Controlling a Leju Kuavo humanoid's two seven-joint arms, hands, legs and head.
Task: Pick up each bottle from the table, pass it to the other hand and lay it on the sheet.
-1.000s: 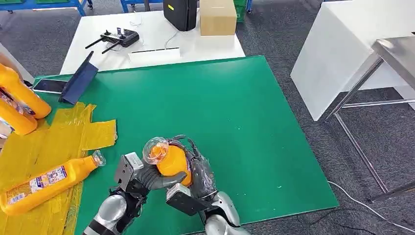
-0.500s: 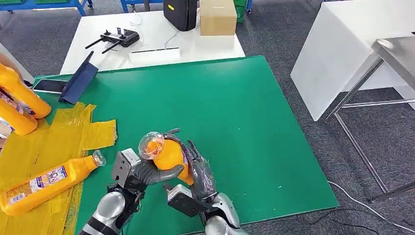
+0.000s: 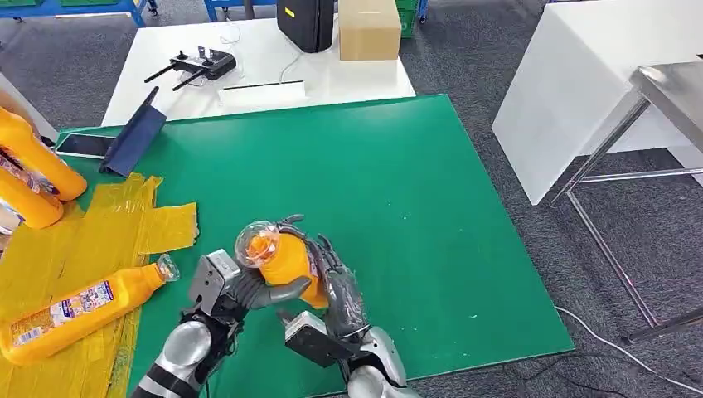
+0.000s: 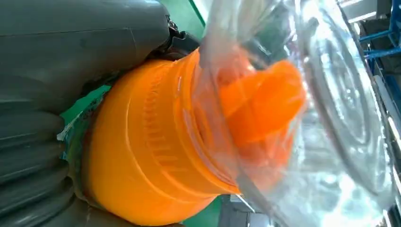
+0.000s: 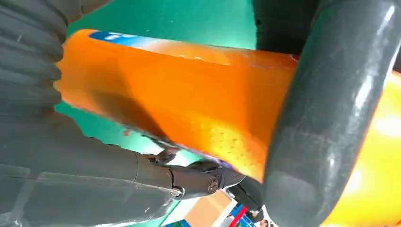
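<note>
An orange bottle (image 3: 290, 264) with a clear cap (image 3: 256, 243) is held above the green table (image 3: 398, 191) near its front edge, cap pointing up and left. My left hand (image 3: 236, 292) grips it from the left, thumb across its front. My right hand (image 3: 333, 288) cups it from the right, fingers spread behind it. Close up, the orange neck (image 4: 156, 137) sits under the clear cap (image 4: 331, 118). In the right wrist view the bottle's body (image 5: 189, 99) lies against my right palm, with a thick grey thumb (image 5: 331, 118) across it. The yellow sheet (image 3: 91, 236) covers the table's left side.
Another orange bottle (image 3: 79, 311) lies on the sheet, and two more (image 3: 31, 170) stand at the left edge. A phone (image 3: 79, 145) and a blue stand (image 3: 133, 133) sit at the back left. Beyond is a white table (image 3: 257, 66) with a controller and a box; a metal table (image 3: 663, 91) stands right.
My left hand has carried the bottle slightly left and up. The fingers of my right hand are still spread behind it.
</note>
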